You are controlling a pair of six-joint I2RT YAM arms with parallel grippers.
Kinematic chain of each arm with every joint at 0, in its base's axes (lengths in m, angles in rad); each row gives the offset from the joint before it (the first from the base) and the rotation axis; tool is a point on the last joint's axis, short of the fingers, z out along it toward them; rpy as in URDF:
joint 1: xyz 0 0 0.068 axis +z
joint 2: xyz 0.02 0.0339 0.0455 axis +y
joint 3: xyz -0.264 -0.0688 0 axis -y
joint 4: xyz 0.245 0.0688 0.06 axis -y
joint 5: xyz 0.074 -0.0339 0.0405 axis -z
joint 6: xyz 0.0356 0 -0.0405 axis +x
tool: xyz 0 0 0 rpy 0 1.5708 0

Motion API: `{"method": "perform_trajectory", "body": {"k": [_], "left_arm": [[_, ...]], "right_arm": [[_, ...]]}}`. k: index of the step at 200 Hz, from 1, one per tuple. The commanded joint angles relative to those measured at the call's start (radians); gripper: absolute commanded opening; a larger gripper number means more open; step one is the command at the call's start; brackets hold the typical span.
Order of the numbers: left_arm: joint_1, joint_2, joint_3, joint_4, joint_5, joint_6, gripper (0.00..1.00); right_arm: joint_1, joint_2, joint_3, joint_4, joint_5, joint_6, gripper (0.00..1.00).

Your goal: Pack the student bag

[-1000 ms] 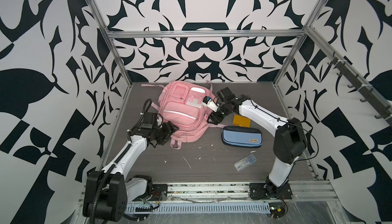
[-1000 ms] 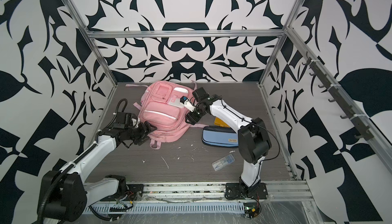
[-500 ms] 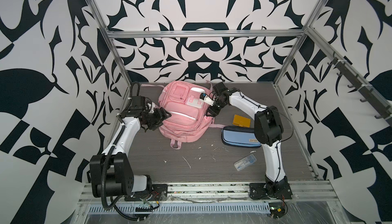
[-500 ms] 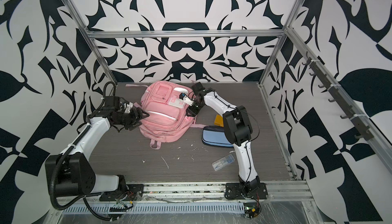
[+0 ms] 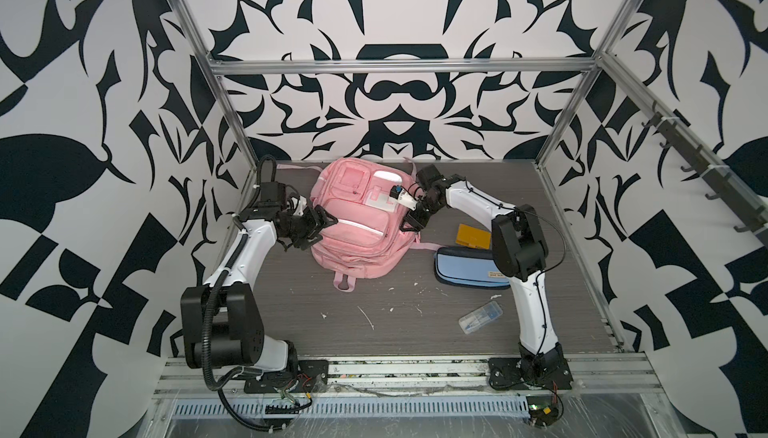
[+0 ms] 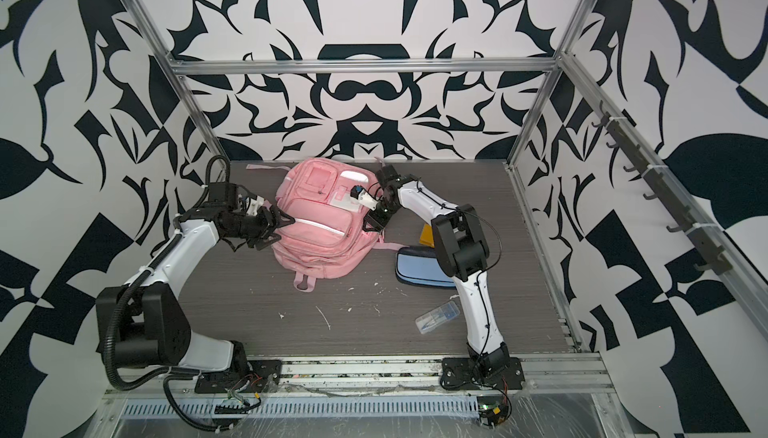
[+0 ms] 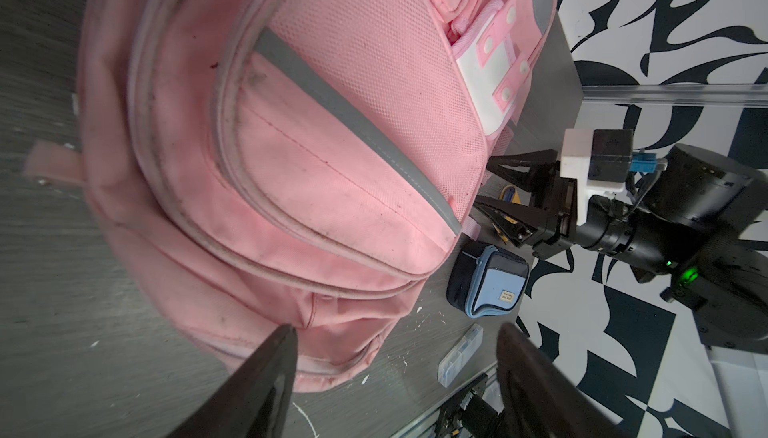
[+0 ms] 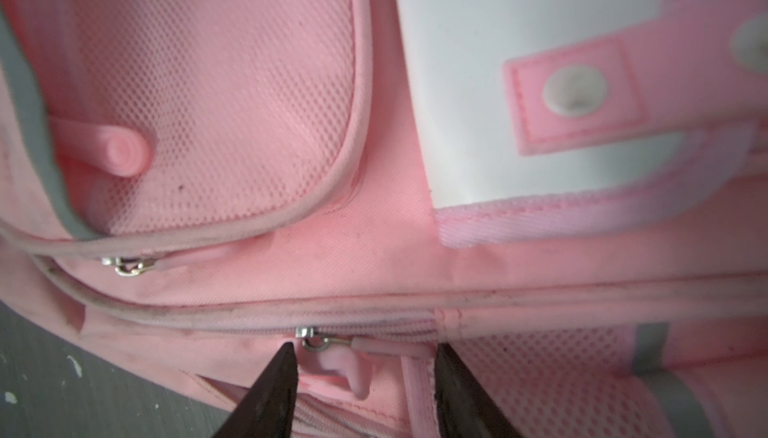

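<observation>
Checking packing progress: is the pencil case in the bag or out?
Out. The pencil case lies on the table, beside the bag.

The student bag (image 5: 357, 228), a pink fabric backpack with pale reflective strips and a white panel crossed by pink snap tabs, lies flat on its back towards the rear of the worktop (image 5: 395, 324), front pockets facing up, carry loop pointing at the near edge
</observation>
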State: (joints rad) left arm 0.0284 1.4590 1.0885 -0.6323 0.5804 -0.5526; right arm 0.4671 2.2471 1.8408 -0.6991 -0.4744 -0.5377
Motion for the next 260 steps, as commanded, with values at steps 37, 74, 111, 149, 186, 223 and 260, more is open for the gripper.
{"method": "perform_trajectory", "body": {"k": [37,74,111,149,186,223,260], "left_arm": [[0.008,0.003,0.013,-0.013,0.009,-0.018,0.78],[0.017,-0.002,-0.002,-0.013,0.005,-0.018,0.78],[0.020,0.000,-0.015,-0.001,0.008,-0.019,0.77],[0.066,0.009,-0.086,0.032,-0.003,-0.006,0.77],[0.113,0.052,-0.128,0.062,0.013,0.035,0.76],[0.114,0.098,-0.143,0.091,0.042,0.039,0.76],[0.113,0.108,-0.196,0.157,0.078,-0.012,0.75]], "right_arm": [[0.001,0.009,0.023,0.001,-0.043,-0.005,0.39],[0.009,0.015,0.024,0.006,-0.034,0.011,0.57],[0.031,0.031,0.037,0.009,-0.017,0.028,0.54],[0.037,0.036,0.039,0.010,-0.001,0.030,0.29],[0.038,0.011,-0.001,0.028,0.006,0.022,0.17],[0.059,-0.022,-0.045,0.056,0.017,0.020,0.09],[0.098,-0.066,-0.126,0.149,0.047,0.078,0.22]]}}
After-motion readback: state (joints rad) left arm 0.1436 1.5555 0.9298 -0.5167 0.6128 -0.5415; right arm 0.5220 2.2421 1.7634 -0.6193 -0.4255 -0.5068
